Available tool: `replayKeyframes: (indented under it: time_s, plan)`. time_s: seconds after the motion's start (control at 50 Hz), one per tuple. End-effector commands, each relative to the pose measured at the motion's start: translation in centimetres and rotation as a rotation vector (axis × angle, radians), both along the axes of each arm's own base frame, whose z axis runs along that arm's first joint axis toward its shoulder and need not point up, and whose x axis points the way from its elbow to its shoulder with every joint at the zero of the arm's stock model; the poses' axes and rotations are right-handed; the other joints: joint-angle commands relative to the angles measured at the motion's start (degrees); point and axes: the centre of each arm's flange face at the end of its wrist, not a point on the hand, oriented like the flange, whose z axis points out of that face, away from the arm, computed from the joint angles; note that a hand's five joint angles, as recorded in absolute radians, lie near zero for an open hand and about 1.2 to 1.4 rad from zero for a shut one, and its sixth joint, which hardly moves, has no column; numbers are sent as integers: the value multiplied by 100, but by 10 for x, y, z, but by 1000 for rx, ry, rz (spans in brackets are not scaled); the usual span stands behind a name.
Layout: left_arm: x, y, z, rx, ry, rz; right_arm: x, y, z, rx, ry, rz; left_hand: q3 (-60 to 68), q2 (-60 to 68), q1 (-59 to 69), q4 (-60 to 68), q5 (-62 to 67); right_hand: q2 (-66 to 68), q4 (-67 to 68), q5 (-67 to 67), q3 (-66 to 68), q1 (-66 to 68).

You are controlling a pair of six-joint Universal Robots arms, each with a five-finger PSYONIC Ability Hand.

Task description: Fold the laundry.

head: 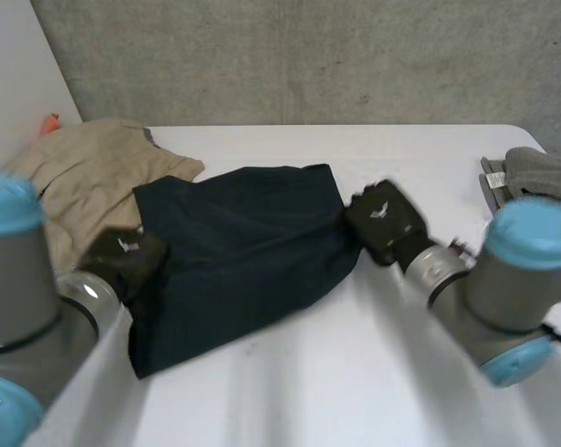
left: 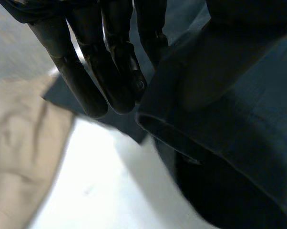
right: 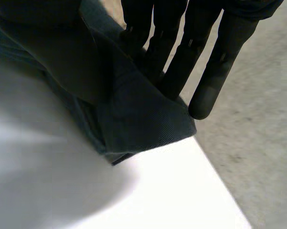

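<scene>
A dark navy garment [head: 243, 242] is held up between my hands over the white table [head: 355, 372]. My left hand [head: 122, 253] is at its left edge. In the left wrist view the fingers [left: 110, 71] press a raised fold of the navy cloth [left: 229, 119], which drapes over the thumb side. My right hand [head: 385, 219] is at the garment's right edge. There its fingers [right: 181, 57] pinch a lifted corner of the navy cloth [right: 138, 114] against the covered thumb.
A beige garment [head: 85, 177] lies crumpled at the back left, touching the navy one. Folded grey cloth [head: 541, 172] sits at the right edge. A small orange thing [head: 50, 121] lies behind the beige garment. The table edge [right: 215, 162] runs close to my right hand.
</scene>
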Motion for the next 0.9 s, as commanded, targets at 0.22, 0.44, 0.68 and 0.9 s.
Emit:
replayKeyframes:
  time_s: [0.22,0.44,0.68,0.9]
  plan:
    - [5,29,188,-296,188,-170,-80,26,191,200,-3,-111,1183,1151,1413,1156,1324,1281,1182,1428,1316,1492]
    - [-22,-34,147,-176,134,-142,-63,5,165,283,-63,-88,1183,1151,1413,1156,1324,1281,1182,1428,1316,1492]
    - [-48,-138,171,-540,305,-86,-26,-82,162,-99,-313,-171,1183,1151,1413,1156,1324,1281,1182,1428,1316,1492]
    - [-42,-119,292,-1032,726,-148,-15,-81,260,-619,-728,-83,1183,1151,1413,1156,1324,1281,1182,1428,1316,1492]
